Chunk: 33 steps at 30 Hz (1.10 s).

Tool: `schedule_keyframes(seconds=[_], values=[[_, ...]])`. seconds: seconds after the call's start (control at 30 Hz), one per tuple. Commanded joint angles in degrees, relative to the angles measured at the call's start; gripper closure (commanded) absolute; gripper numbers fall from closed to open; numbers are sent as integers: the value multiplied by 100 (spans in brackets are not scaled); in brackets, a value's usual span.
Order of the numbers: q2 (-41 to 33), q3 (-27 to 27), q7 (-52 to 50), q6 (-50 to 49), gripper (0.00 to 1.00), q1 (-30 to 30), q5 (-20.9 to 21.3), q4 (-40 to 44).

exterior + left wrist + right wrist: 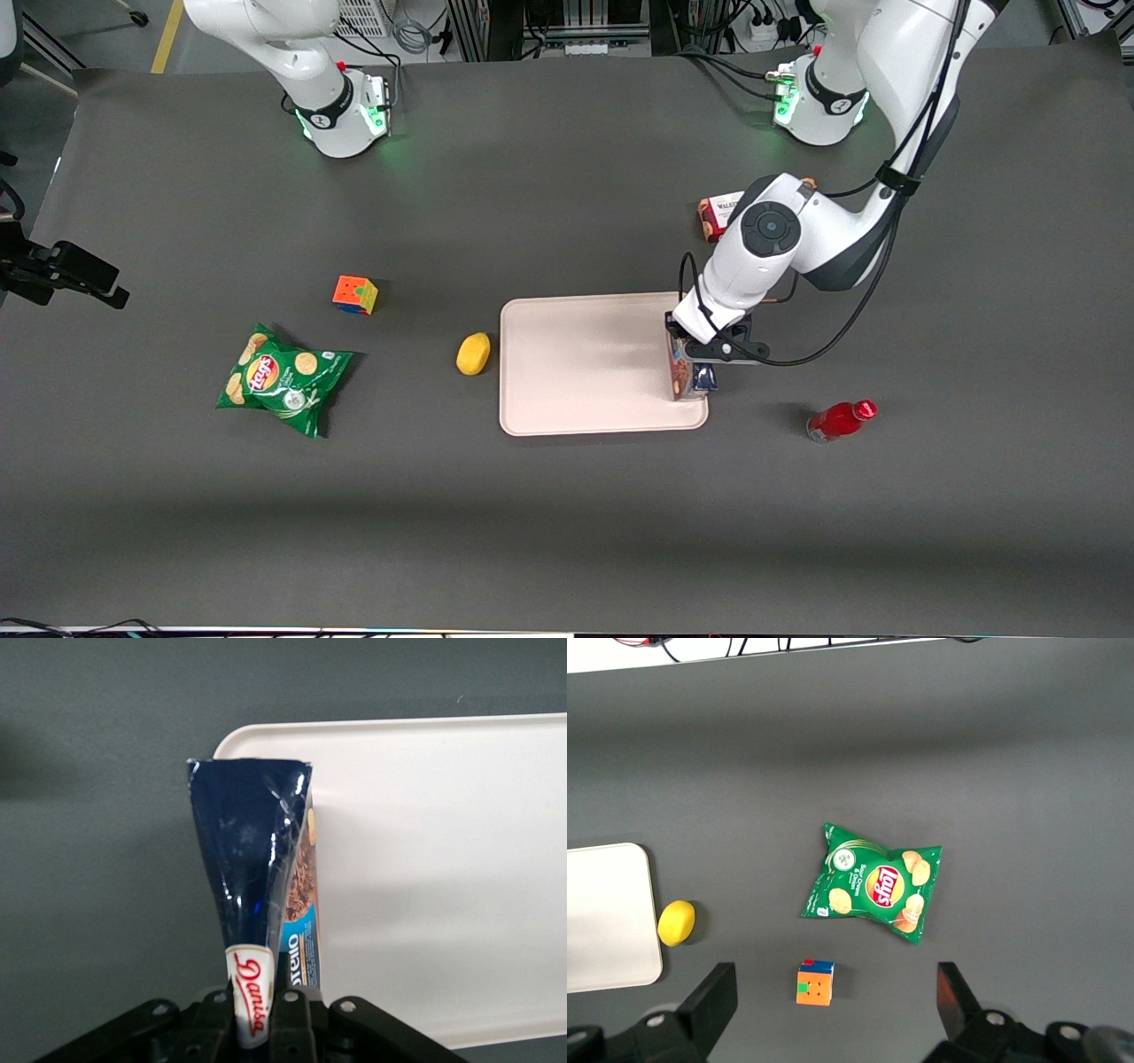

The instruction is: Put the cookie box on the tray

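Observation:
The cookie box (687,372) is a slim dark navy carton with brown cookie pictures. It stands on its long narrow side over the corner of the tray (585,363) that lies toward the working arm's end and nearer the front camera. My left gripper (702,351) is shut across the middle of its length. In the left wrist view the gripper (252,1008) pinches the box (252,850) at its white Danisa label, and the box hangs over the tray's rounded corner (443,859). Whether the box touches the tray cannot be told.
A red cookie box (719,215) lies farther from the front camera, partly hidden by my arm. A red bottle (840,420) lies toward the working arm's end. A lemon (473,354) sits beside the tray. A colour cube (355,294) and a green chips bag (282,378) lie toward the parked arm's end.

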Motion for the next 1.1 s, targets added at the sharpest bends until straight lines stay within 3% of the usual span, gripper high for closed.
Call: schedule_keyframes(seconds=[0.0, 0.23, 0.47, 0.7, 0.9, 1.07], values=[[7, 22, -167, -38, 0, -27, 230, 140], [-387, 22, -193, -853, 0, -10, 143, 553], [-941, 30, -194, -2812, 0, 26, -85, 1492], [-1197, 355, 192, -5045, 0, 52, -463, 3170], [-1311, 1014, 1544, -6925, 0, 61, -622, 4595], [-1749, 1821, 3213, -7754, 0, 105, -674, 4764]])
